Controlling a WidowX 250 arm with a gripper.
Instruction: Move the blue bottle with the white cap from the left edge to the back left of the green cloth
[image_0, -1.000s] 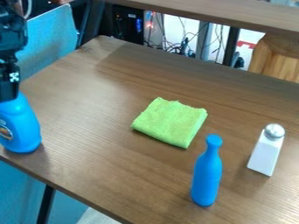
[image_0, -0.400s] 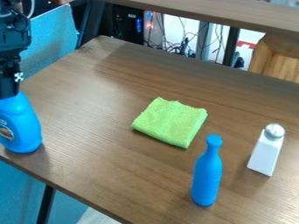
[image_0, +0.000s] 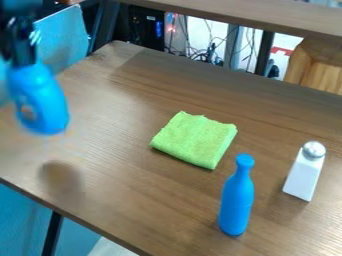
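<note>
Gripper (image_0: 24, 61) clamped on the large blue bottle (image_0: 51, 100) near its top, aloft over the table (image_0: 133, 195) — lifting seems in hand; the next move calls for a firm, steady hold.

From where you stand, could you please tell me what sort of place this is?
Probably a lab or office workspace: a wooden table, tangled cables behind it, and a robot hand holding a blue bottle.
</note>
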